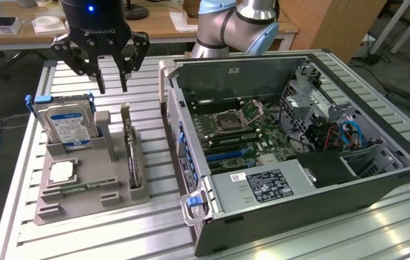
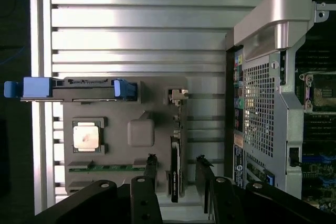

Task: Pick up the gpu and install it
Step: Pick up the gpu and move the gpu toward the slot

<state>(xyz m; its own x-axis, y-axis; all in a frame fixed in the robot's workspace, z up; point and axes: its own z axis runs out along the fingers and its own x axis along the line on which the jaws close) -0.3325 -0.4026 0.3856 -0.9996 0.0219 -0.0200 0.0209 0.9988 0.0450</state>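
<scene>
Exterior view: the end effector [image 1: 114,86] is hovering, fingers apart and gripping nothing, above the gpu [image 1: 129,143], which is standing on edge in the grey holder [image 1: 82,201] on the surface [image 1: 103,238].
Wrist view: the gpu [image 2: 175,169] is sitting between the spread fingers [image 2: 151,163], clear of both.

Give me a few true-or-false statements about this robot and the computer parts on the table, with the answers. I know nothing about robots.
1. The gripper is open and holds nothing. True.
2. The gpu is already plugged into the computer case. False: it stands on edge in a slot of the gray holder, beside the case.
3. The hard drive with the blue label stands upright in the same holder. True.
4. The computer case is closed up. False: it lies on its side with the side open, and the motherboard is in plain sight.
5. The gripper hangs above the holder, not above the case. True.
</scene>
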